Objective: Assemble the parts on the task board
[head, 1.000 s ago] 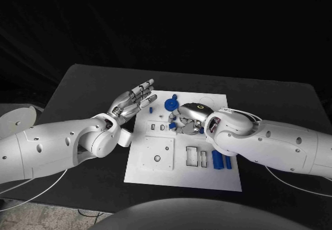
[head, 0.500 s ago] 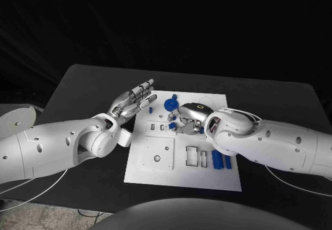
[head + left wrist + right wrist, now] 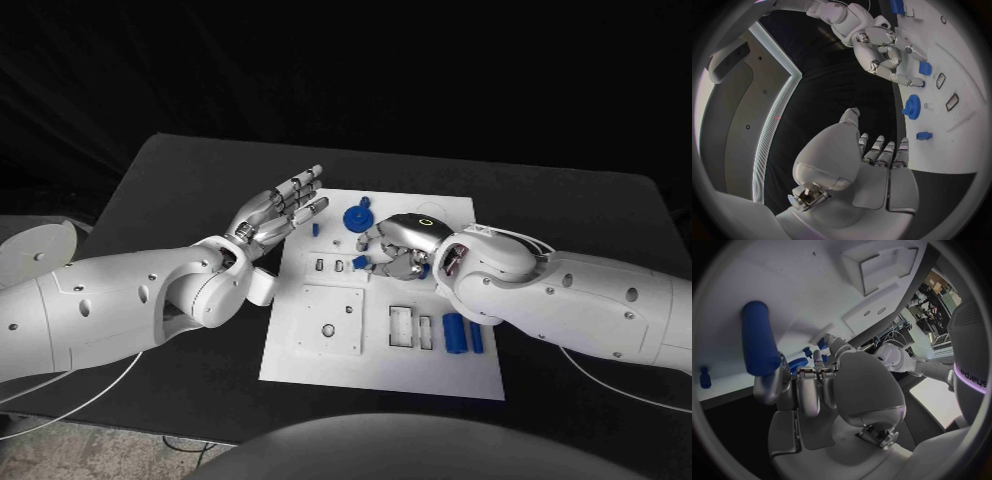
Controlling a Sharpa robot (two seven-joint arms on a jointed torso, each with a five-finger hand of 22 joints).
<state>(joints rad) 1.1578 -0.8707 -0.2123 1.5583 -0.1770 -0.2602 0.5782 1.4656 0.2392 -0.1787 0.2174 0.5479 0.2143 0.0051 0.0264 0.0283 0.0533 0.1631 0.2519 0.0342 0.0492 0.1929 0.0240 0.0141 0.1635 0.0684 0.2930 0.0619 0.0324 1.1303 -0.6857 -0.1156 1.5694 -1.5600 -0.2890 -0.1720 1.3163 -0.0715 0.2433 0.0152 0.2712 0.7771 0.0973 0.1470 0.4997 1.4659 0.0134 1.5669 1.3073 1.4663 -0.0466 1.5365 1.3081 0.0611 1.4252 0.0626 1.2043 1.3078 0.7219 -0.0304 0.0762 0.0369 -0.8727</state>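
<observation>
Right hand [image 3: 392, 250]: fingers curled round a blue cylindrical part [image 3: 759, 337], held above the far half of the task board [image 3: 433, 372]; compared with a second earlier, shifted slightly, so an insertion likely follows. Left hand [image 3: 278, 212]: spread, holding nothing, over the board's left edge, unchanged. Remaining blue parts [image 3: 462, 333] lay spread about the board. Counter [image 3: 173, 180]: black.

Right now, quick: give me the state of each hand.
Left hand: open, fingers spread, holding nothing, beside the white board.
Right hand: closed on a blue peg, over the board.
</observation>
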